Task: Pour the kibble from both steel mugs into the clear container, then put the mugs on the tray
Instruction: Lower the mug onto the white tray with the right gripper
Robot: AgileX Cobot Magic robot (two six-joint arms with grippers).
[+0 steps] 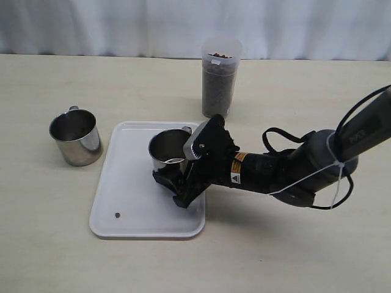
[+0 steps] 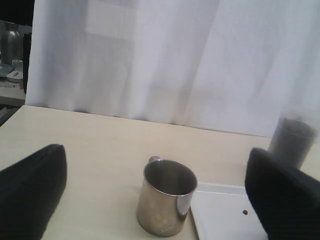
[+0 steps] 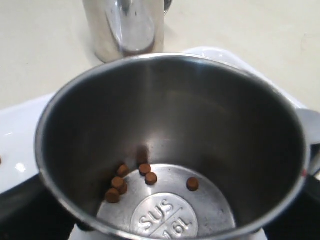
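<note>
first mug (image 1: 166, 146) of 2 set on 1 tray (image 1: 131, 201), clasped by right gripper (image 1: 186, 170), about 6 pellets (image 3: 150, 178) inside | second mug (image 1: 76, 137) toward left edge | left gripper (image 2: 155, 200) spread wide | 1 container (image 1: 219, 82) filled, far edge | 1 stray pellet (image 1: 116, 215) on tray

Looks into near mug (image 3: 170, 115), upright on tray (image 3: 20, 132) | finds few kibble (image 3: 150, 178) on its floor | sees far mug (image 3: 125, 25) beyond
</note>
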